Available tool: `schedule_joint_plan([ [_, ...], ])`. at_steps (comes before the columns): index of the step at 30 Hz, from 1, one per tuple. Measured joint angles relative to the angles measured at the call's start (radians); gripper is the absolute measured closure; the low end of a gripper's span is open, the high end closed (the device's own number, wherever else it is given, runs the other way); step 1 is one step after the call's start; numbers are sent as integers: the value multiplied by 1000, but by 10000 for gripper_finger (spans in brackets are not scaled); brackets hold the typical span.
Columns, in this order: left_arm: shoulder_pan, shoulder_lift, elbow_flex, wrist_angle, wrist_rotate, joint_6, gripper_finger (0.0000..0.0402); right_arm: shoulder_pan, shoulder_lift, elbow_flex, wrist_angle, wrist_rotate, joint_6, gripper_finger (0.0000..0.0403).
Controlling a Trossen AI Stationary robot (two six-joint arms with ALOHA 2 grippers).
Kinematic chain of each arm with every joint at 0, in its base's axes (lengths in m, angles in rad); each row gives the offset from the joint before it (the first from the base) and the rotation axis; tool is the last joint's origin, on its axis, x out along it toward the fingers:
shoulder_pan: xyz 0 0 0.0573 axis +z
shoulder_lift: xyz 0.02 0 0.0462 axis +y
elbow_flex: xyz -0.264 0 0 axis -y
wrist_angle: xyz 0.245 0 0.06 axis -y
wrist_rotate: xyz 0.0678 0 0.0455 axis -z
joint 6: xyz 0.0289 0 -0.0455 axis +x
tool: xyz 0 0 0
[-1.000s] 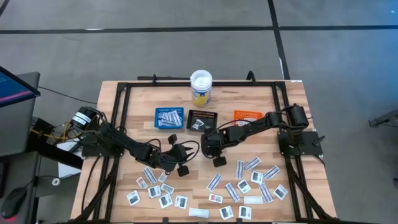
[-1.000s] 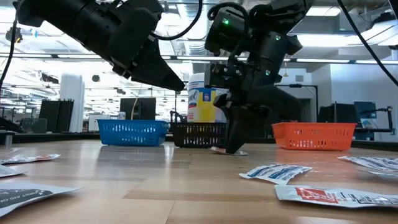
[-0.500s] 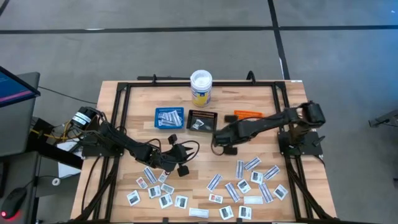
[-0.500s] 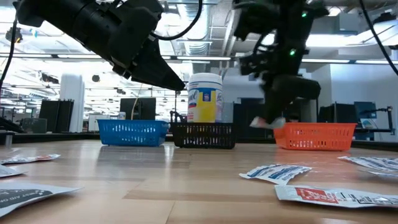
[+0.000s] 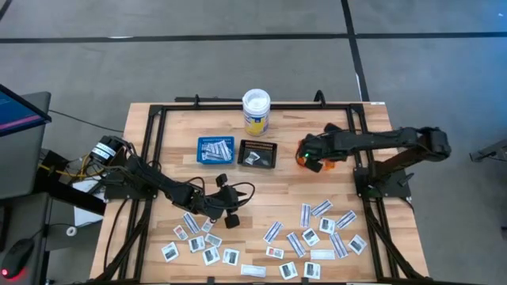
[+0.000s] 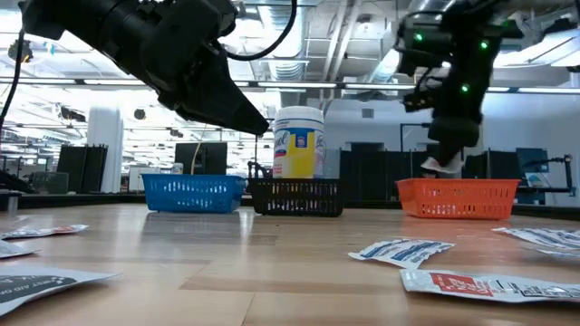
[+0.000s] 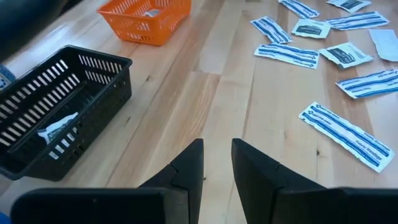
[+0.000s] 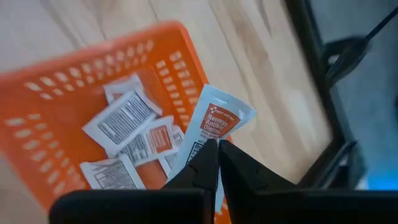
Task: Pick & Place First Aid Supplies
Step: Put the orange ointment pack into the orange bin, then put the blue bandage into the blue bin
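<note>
Wrist view: packet (image 8: 214, 124) lengthwise from tool (image 8: 217, 147)

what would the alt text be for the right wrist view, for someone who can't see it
The right gripper, shut, pinches a white packet with an orange label above an orange tray on the wooden table. Several similar white packets already lie inside the tray.
</note>
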Motion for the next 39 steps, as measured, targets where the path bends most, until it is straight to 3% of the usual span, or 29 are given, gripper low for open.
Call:
schedule_joint_plan([
  [7,8,0,0,0,-3,0,317,-31,-74,-72,95,-73,-35,339],
  [15,8,0,0,2,-3,0,317,69,-143,-45,88,-124,-34,296],
  [25,8,0,0,4,-3,0,317,267,-249,-15,143,-140,-37,290],
  [31,8,0,0,4,-3,0,317,345,-248,-15,149,-145,-37,290],
  [39,8,0,0,4,-3,0,317,400,-173,-15,149,-312,-35,290],
])
